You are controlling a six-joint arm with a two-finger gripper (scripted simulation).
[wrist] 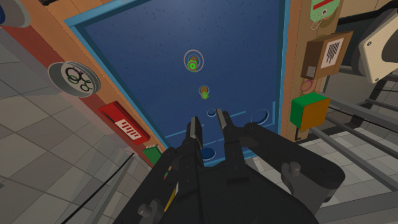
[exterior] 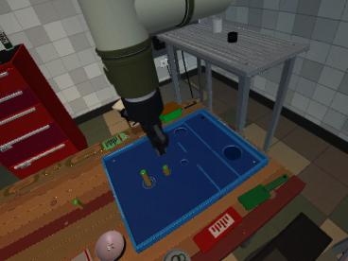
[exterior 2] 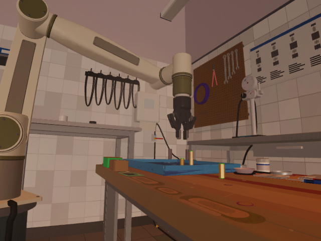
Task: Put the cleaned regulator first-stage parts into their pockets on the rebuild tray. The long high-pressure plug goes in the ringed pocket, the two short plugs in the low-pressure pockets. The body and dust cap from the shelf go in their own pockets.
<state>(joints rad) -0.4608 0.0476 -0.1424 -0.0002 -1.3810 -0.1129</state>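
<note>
The long brass plug point(exterior: 147, 178) point(wrist: 192, 64) stands upright in the ringed pocket of the blue tray point(exterior: 184, 170) point(exterior 2: 179, 166), and a short plug point(exterior: 166, 169) point(wrist: 204, 93) stands in a small pocket just beside it. A second short plug point(exterior: 78, 203) point(exterior 2: 221, 170) stands on the wooden bench outside the tray. My gripper point(exterior: 161, 150) point(exterior 2: 182, 135) point(wrist: 207, 122) hangs above the tray near the seated short plug; it is open and holds nothing. On the metal shelf behind are the pale body point(exterior: 217, 24) and the black dust cap point(exterior: 232, 37).
The tray's raised blue rim surrounds the pockets, with a large round pocket point(exterior: 232, 152) at its far side. A green and orange block point(wrist: 309, 111) and a brown box point(wrist: 324, 55) sit by the tray. A red card point(exterior: 218, 228), a pink dish point(exterior: 109, 246) and a ring dish point(wrist: 73, 79) line the bench front.
</note>
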